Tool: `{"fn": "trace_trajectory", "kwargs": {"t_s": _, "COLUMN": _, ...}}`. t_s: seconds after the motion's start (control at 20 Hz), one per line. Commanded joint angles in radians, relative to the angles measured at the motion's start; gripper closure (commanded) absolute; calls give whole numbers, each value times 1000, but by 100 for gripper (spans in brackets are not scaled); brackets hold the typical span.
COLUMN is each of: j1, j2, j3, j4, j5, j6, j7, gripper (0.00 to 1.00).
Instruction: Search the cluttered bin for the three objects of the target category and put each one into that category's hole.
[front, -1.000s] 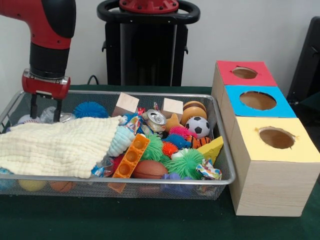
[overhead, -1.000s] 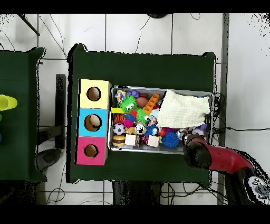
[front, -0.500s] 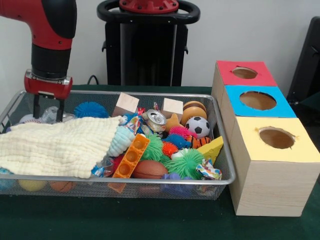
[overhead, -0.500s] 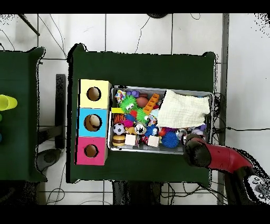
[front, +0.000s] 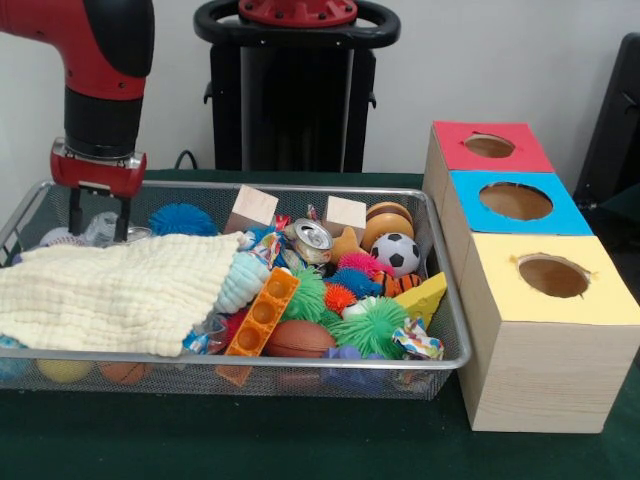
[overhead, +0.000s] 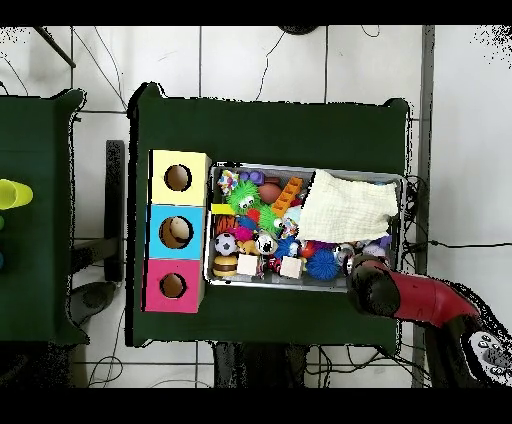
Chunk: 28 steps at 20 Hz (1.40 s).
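The wire mesh bin (front: 250, 357) holds a heap of toys. My gripper (front: 99, 228) hangs low in its far left corner. Its fingers (front: 76, 212) stand apart on either side of a clear plastic bottle (front: 100, 226), which is partly hidden by the cream cloth (front: 110, 290). No other bottle shows. The red-topped box's hole (front: 489, 146) is at the far right. In the overhead view the arm (overhead: 400, 295) covers the gripper at the bin's lower right corner (overhead: 395, 285), and the red box's hole (overhead: 172, 285) is at lower left.
A silver can (front: 312, 237) lies among spiky balls, wooden blocks and sports balls. Another can top (front: 135, 234) sits beside my gripper. Blue-topped (front: 515, 200) and yellow-topped (front: 552, 275) boxes stand in front of the red one. The pedestal (front: 295, 90) stands behind the bin.
My gripper has shifted slightly to the right in the front view, staying low in the bin's corner. The finger spacing looks unchanged. The toys and the cloth have not moved.
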<state>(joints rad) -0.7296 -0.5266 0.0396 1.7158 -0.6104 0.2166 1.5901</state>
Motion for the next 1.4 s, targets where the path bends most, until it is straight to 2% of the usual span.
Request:
{"fn": "trace_trajectory", "kwargs": {"t_s": 0.05, "j1": 34, "j2": 80, "j3": 31, "j4": 22, "j5": -54, "j6": 224, "j7": -87, "gripper": 0}}
{"fn": "trace_trajectory", "kwargs": {"t_s": 0.6, "j1": 31, "j2": 49, "j3": 38, "j4": 36, "j5": -62, "j6": 311, "j7": -118, "gripper": 0}}
{"fn": "trace_trajectory", "kwargs": {"t_s": 1.2, "j1": 37, "j2": 54, "j3": 46, "j4": 11, "j5": -100, "j6": 210, "j7": -52, "gripper": 0}}
{"fn": "trace_trajectory", "kwargs": {"t_s": 1.4, "j1": 26, "j2": 38, "j3": 52, "j4": 12, "j5": -98, "j6": 219, "j7": -57, "gripper": 0}}
